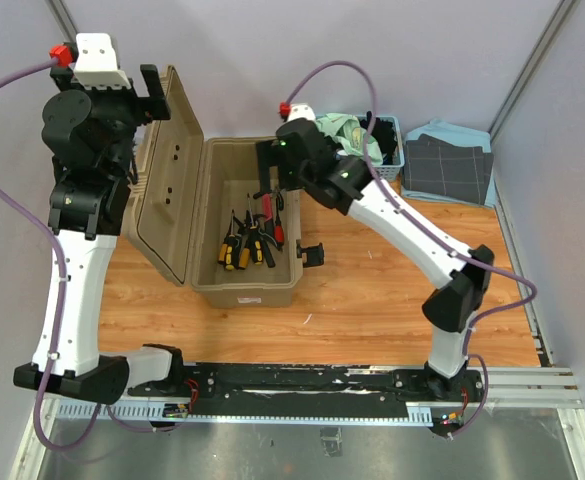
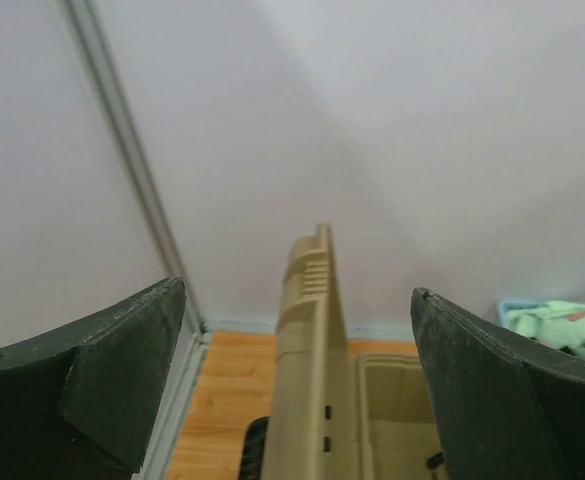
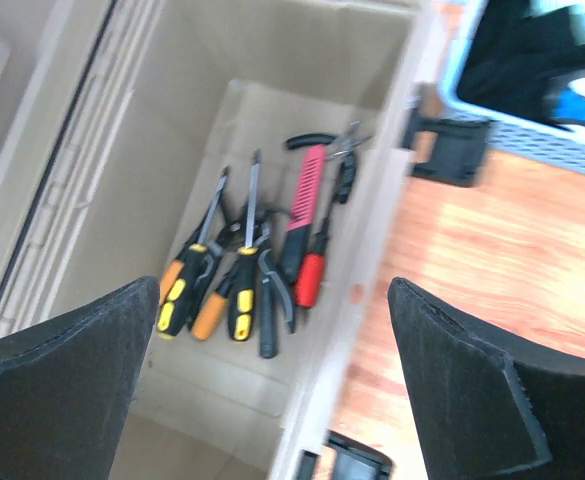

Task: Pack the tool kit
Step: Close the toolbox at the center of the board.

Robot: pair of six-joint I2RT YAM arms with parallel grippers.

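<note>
The tan toolbox [image 1: 244, 290] stands open mid-table, its lid [image 1: 168, 180] upright on the left side. Inside lie yellow-and-black-handled screwdrivers [image 3: 240, 300], a red-handled screwdriver [image 3: 310, 278] and black pliers [image 3: 340, 160], bunched on the floor [image 1: 249, 243]. My right gripper [image 3: 274, 285] hovers open above the box's far end [image 1: 272, 172], nothing between its fingers. My left gripper [image 2: 297, 290] is open and raised at the lid's top edge [image 1: 155, 95]. Only empty air lies between its fingers.
A blue basket [image 1: 390, 140] of cloths sits behind the box to the right. A dark folded cloth [image 1: 450, 165] lies at the back right. The box's black latch [image 1: 312, 253] juts toward the wooden tabletop [image 1: 372, 290]. Grey walls close in the table.
</note>
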